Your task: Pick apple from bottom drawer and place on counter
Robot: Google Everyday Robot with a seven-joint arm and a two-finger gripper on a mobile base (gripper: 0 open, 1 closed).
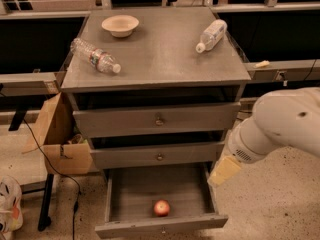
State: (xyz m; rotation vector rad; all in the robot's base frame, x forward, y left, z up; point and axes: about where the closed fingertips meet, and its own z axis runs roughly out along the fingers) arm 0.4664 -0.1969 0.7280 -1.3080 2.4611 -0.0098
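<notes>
- Apple lies near the front of the open bottom drawer, lower centre.
- Gripper hangs at the drawer's right edge — arm reaching in from the right; clenched or released, cannot tell.

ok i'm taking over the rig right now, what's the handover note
The tool hangs by the right edge of the open bottom drawer, apart from the apple.
The apple lies on the drawer floor, mid-width, near the front panel.
The counter carries a bowl and two bottles lying down.
Done: drawer open.
Left: reach in, grasp the apple, lift it and set it on the counter.
</notes>
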